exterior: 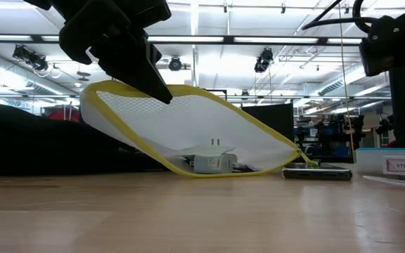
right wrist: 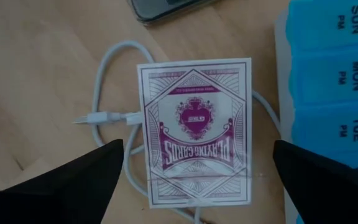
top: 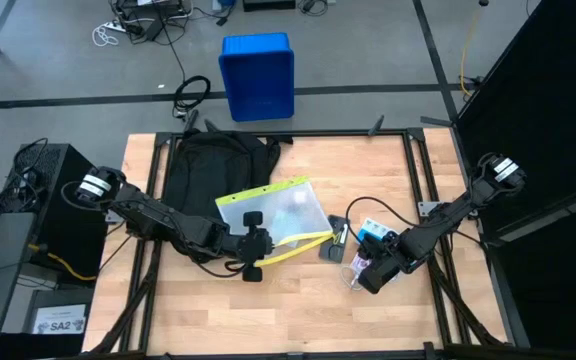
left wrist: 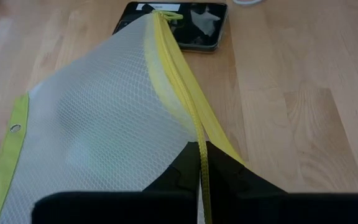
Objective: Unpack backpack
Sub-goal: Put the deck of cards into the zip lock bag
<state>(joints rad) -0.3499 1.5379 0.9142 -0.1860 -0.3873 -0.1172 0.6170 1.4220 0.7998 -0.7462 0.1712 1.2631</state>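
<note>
left gripper is clenched on the yellow zipper edge of the mesh pouch, holding one end off the table while the far corner rests by the phone. right gripper hangs spread wide, holding nothing, directly above the card deck, which lies on a white cable just beside the blue pill organiser. the backpack lies flat behind the left gripper. looks like the laying-out step; next the pouch wants holding open while the things inside are taken out.
</note>
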